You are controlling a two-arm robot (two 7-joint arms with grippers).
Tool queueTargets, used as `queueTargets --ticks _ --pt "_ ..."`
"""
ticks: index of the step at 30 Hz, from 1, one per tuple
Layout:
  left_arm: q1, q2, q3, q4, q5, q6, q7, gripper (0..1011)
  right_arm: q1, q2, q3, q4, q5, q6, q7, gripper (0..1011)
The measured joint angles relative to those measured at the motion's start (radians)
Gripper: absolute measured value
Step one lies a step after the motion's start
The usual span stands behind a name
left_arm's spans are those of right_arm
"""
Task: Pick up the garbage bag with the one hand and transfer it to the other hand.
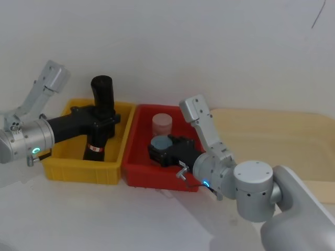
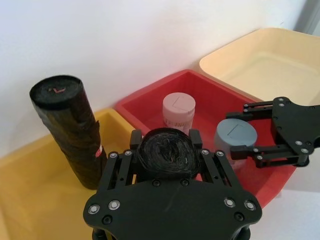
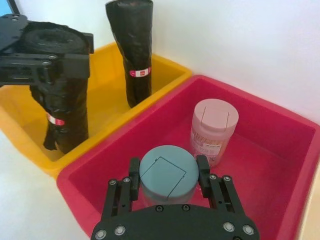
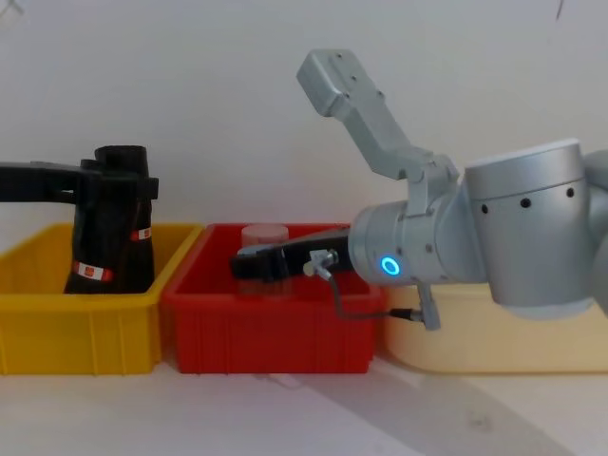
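Clamped near its top between the left gripper's (image 2: 165,138) closed fingers, the garbage bag (image 3: 62,100) sits low in the yellow bin (image 1: 78,170), apparently ready for lifting, while the right gripper's (image 3: 168,170) fingers, well apart from it, hug a grey-lidded jar (image 2: 235,134), not yet free to receive.

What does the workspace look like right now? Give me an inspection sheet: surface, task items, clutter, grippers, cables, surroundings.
Surface: white table carrying yellow bin, red bin and cream tray, side by side.
Job's things: garbage bag standing in yellow bin, gripped near its top.
Clutter: slimmer black roll in yellow bin; pink jar and grey-lidded jar in red bin.
Grippers: left gripper shut on garbage bag; right gripper shut on grey-lidded jar.
Cables: thin grey cable at right wrist.
Surroundings: white wall.
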Motion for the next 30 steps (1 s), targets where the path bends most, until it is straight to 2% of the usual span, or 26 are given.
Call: queueTargets --ticks 3,8,11,13,14,15,17,19,24,30 --pt "0.002 0.004 0.002 -0.018 0.003 -0.001 0.008 533 -0.016 0.007 0.005 -0.033 0.007 0.0 0.008 664" --pt "0.003 0.021 0.005 -0.082 0.022 0.009 0.037 533 -0.047 0.024 0.018 -0.105 0.028 -0.003 0.023 663" --pt "0.002 0.034 0.01 -0.13 0.039 0.026 0.059 533 -0.075 0.039 0.034 -0.174 0.05 -0.006 0.036 664" --pt "-0.001 0.042 0.013 -0.158 0.047 0.036 0.069 533 -0.08 0.042 0.037 -0.188 0.055 -0.006 0.038 663" --pt "-0.007 0.051 0.017 -0.19 0.061 0.053 0.084 533 -0.101 0.054 0.055 -0.245 0.078 -0.009 0.048 664" --pt "-0.007 0.051 0.017 -0.19 0.061 0.053 0.084 533 -0.101 0.054 0.055 -0.245 0.078 -0.009 0.048 664" --pt "-0.029 0.068 0.027 -0.252 0.09 0.085 0.105 533 -0.12 0.064 0.076 -0.3 0.1 -0.012 0.055 663" --pt "-0.042 0.073 0.032 -0.274 0.101 0.093 0.109 533 -0.131 0.07 0.093 -0.337 0.117 -0.017 0.058 663" --pt "-0.083 0.079 0.048 -0.308 0.127 0.1 0.11 533 -0.152 0.079 0.129 -0.404 0.141 -0.033 0.053 663" --pt "-0.131 0.069 0.065 -0.301 0.135 0.073 0.085 533 -0.172 0.089 0.17 -0.468 0.153 -0.057 0.023 663"
